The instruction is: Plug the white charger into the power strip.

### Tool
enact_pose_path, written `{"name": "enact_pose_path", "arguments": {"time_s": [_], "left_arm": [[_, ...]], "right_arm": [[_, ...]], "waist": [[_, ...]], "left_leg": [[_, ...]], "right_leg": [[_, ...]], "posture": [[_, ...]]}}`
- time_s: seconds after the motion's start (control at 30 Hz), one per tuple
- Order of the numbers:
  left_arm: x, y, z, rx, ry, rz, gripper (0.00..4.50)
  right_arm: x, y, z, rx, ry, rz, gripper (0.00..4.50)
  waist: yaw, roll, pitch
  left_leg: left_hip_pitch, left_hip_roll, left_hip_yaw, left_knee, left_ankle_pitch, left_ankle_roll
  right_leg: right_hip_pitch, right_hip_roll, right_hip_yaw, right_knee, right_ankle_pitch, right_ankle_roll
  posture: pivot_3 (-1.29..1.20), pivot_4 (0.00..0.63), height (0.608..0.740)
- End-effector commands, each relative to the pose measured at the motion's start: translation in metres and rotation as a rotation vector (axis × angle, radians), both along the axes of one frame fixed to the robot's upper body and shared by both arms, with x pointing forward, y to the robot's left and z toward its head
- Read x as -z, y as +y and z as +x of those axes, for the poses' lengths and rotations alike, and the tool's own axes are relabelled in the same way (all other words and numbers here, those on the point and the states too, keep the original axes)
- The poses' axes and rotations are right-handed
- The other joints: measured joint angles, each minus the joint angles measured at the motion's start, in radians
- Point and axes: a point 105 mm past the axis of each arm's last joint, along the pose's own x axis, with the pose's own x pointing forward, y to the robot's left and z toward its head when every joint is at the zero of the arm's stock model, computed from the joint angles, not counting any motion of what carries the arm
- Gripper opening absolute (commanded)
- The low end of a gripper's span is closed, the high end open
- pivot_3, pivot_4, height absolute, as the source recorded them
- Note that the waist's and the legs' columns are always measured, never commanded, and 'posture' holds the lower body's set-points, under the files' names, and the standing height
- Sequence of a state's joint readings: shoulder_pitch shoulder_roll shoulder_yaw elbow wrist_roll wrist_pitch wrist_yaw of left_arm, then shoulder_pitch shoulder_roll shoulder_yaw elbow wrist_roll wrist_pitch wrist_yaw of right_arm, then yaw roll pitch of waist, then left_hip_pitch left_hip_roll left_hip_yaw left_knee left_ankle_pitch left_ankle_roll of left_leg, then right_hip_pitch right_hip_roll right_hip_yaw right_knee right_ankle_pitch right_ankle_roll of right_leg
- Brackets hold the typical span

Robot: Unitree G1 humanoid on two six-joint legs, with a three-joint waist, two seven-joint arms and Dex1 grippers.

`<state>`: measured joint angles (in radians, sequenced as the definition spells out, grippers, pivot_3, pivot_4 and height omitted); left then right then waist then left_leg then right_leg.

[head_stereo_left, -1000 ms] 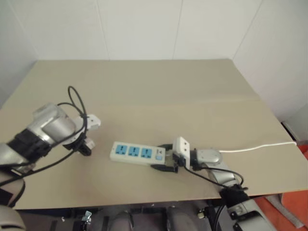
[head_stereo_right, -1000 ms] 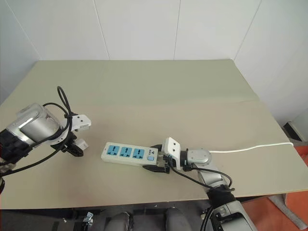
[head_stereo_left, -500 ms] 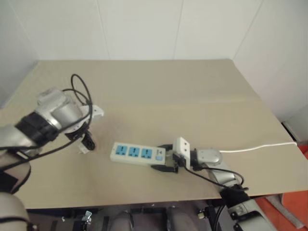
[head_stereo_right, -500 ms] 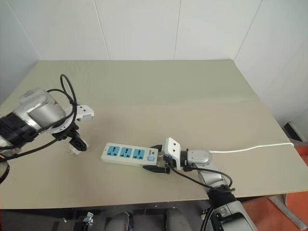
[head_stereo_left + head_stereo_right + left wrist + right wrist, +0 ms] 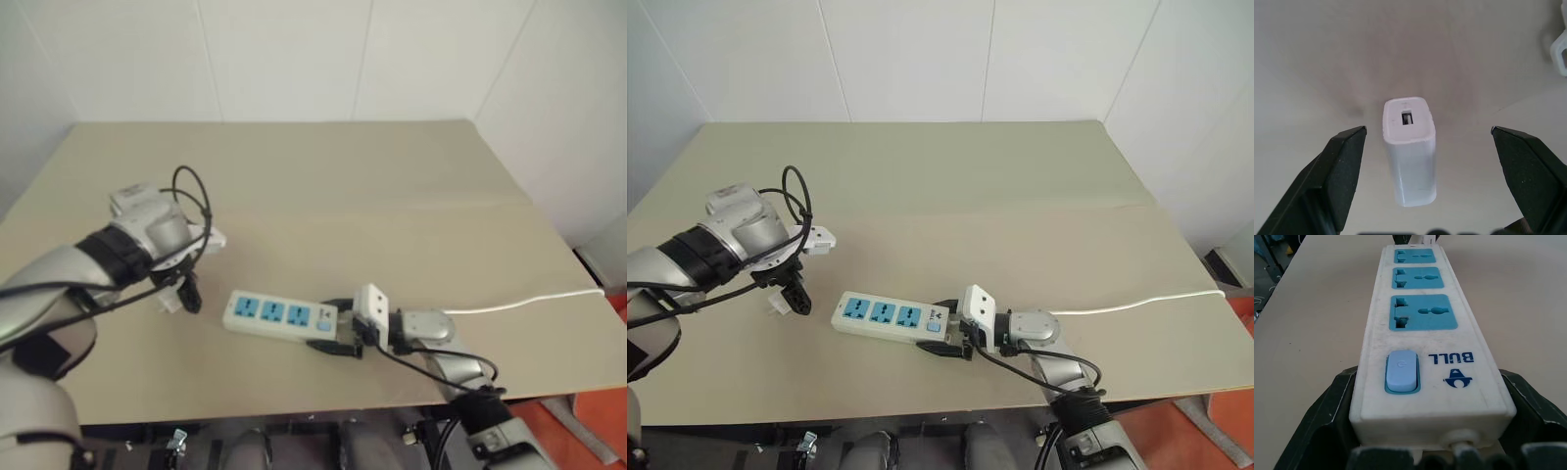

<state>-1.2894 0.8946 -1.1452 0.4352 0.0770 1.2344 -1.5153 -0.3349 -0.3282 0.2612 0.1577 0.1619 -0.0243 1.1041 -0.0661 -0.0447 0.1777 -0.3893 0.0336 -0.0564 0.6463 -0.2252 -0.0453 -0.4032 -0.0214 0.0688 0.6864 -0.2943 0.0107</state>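
The left gripper [image 5: 1425,147] stood spread wide over the small white plastic charger block [image 5: 1409,149] lying on the tan table [image 5: 392,186], while the right gripper [image 5: 1432,440] clamped the long white three-socket power strip [image 5: 279,313] at its switch end, right of the charger.

So the small white plastic charger block [image 5: 1409,149] is just lying on its side on the beige surface [image 5: 392,196], USB port end showing, nothing touching it. A little to its right sits the long white plastic power strip [image 5: 888,316] lying flat: three blue sockets all empty, pale blue switch at its near end, thin white cord [image 5: 1146,299] trailing off right.
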Motion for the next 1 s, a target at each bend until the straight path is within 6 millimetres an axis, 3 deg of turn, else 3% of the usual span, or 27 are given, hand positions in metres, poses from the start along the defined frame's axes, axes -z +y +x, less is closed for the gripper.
{"name": "enact_pose_path", "arguments": {"time_s": [0.03,0.9,1.0], "left_arm": [[-0.0024,0.0028,0.0053,0.005,-0.011,0.021,4.47],[0.0045,0.0009,0.007,0.069,-0.043,0.025,4.47],[0.0016,-0.0017,0.0102,0.058,-0.077,0.008,3.87]], "right_arm": [[0.0086,0.0039,-0.0088,-0.012,0.043,-0.003,3.45],[0.0095,0.0039,-0.0104,0.004,0.053,0.004,3.45],[0.0095,0.0039,-0.0103,0.006,0.053,0.005,3.45]], "waist": [[0.001,0.0,0.0],[0.001,0.0,0.0],[0.002,0.0,0.0]], "left_leg": [[0.0,0.0,0.0,0.0,0.0,0.0],[0.0,0.0,0.0,0.001,0.0,0.0],[0.0,0.0,0.0,0.001,0.0,0.0]], "right_leg": [[0.0,0.0,0.0,0.0,0.0,0.0],[0.0,0.0,0.0,0.0,0.0,0.0],[0.0,0.0,0.0,0.0,0.0,0.0]], "posture": [[0.0,0.15,0.74],[0.0,0.15,0.74],[0.0,0.15,0.74]]}}
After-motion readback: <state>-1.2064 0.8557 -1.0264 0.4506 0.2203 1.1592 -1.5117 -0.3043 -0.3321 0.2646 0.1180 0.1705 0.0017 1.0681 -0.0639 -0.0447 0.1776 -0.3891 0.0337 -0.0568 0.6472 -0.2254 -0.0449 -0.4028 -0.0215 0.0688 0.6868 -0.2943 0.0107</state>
